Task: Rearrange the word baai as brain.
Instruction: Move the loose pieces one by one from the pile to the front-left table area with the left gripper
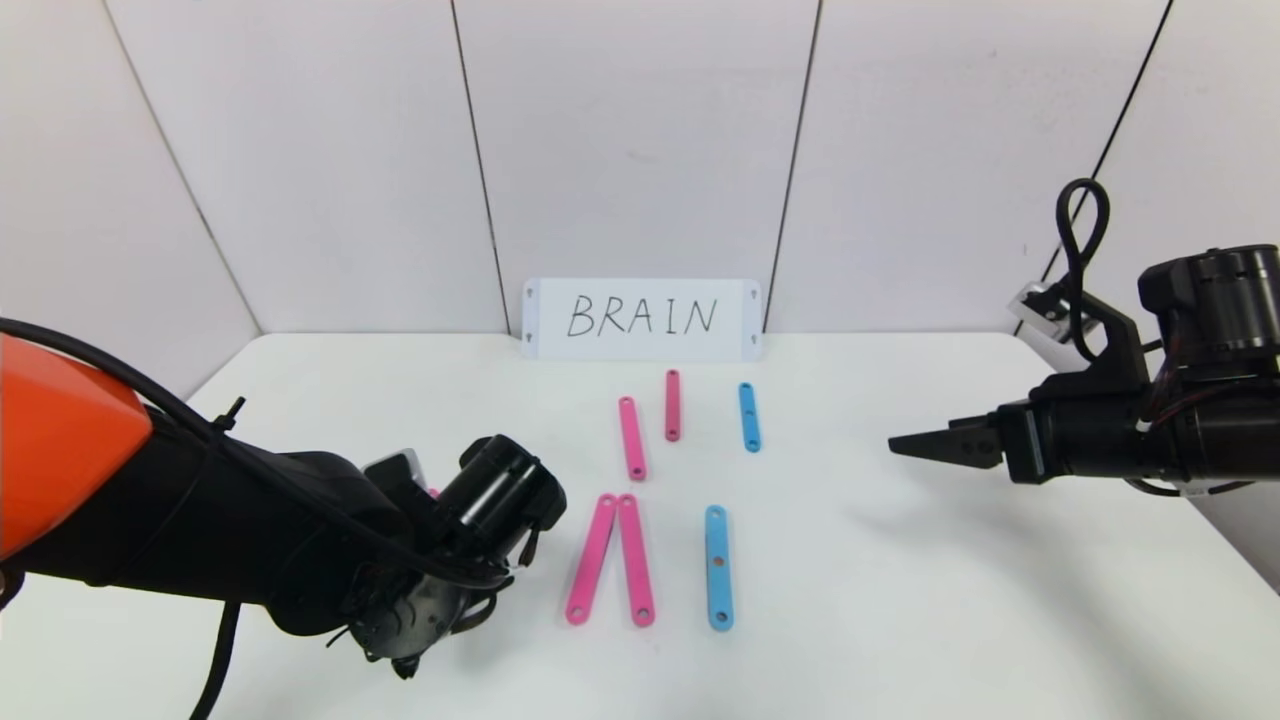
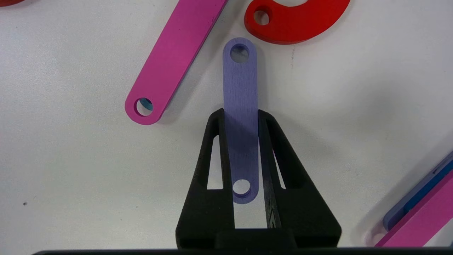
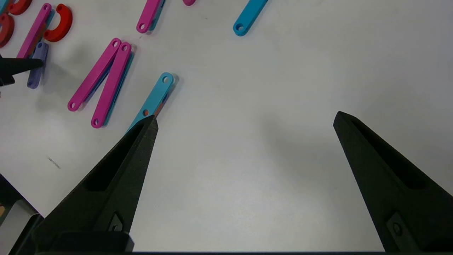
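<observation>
— Clamping the purple strip (image 2: 240, 106), left gripper (image 2: 240, 115): fingers (image 2: 216, 148) pressed on both long edges, near the middle of the strip, down at the table (image 1: 900, 620).

— And around that strip?

— Lying just beside: a pink strip (image 2: 173, 60), slanted, and a red curve (image 2: 300, 21) close to the strip's far hole. Apart from both, not touching. From the right wrist view, seen at the left end of the word (image 3: 102, 71), beside another red curve (image 3: 58, 28).

— Visible from the head?

— Hidden there behind the left arm (image 1: 250, 530). Only a small pink bit seen near the wrist.

— Right gripper?

— Held off to the right, above the table, well apart from the pieces. Jaws spread wide, holding nothing, right gripper (image 3: 244, 120).

— Rest of the word?

— Laid in the middle of the table. Two long pink strips (image 1: 612, 558) touching at the far ends, spreading toward the robot. Near them on the right, a long blue strip (image 1: 718, 567), straight. Farther back, three short strips: pink (image 1: 631, 438), darker pink (image 1: 672, 405), blue (image 1: 749, 417), apart from each other.

— Behind those?

— White card (image 1: 642, 318) standing against the wall, handwritten BRAIN.
</observation>
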`<control>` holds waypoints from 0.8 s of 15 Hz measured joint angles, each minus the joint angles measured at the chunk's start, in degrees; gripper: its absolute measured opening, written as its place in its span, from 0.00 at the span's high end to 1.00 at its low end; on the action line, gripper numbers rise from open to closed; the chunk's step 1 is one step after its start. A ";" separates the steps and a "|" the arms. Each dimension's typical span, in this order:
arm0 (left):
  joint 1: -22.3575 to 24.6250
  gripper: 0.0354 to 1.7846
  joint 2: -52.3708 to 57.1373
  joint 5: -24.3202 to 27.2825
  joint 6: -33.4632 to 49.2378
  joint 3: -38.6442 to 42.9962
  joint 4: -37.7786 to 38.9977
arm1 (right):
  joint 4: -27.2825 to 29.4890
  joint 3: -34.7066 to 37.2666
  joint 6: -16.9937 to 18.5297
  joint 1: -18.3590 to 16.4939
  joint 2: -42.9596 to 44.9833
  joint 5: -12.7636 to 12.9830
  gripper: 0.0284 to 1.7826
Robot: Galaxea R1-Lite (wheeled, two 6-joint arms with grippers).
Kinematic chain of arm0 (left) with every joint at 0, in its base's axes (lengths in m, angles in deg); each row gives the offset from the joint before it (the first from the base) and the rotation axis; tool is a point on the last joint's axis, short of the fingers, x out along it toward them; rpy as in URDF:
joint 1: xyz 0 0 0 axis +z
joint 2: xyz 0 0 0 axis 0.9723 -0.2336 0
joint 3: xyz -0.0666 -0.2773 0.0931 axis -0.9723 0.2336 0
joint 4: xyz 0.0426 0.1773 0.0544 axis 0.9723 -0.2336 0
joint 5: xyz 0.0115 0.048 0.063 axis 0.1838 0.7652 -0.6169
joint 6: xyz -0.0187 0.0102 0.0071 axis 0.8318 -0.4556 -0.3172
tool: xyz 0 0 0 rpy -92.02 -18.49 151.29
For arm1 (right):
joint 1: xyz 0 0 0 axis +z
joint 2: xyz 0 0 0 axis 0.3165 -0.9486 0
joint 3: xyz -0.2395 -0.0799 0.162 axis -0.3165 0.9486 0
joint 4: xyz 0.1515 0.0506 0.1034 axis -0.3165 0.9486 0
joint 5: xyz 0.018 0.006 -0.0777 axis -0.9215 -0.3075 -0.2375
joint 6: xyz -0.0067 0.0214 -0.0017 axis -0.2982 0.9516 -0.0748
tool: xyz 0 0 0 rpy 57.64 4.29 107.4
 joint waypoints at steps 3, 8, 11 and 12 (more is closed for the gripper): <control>0.00 0.87 0.01 -0.02 -0.20 -0.04 0.20 | 0.02 0.05 -0.05 0.00 0.09 0.00 0.02; -0.02 0.87 0.00 -0.02 -0.63 -0.17 0.34 | 0.02 0.18 -0.05 0.00 0.22 -0.02 0.02; -0.02 0.86 -0.07 -0.02 -0.57 -0.11 0.32 | 0.00 0.20 -0.11 -0.02 0.34 0.00 0.02; -0.02 0.85 -0.10 -0.05 -0.50 -0.06 0.30 | 0.00 0.20 -0.10 -0.02 0.37 -0.02 0.02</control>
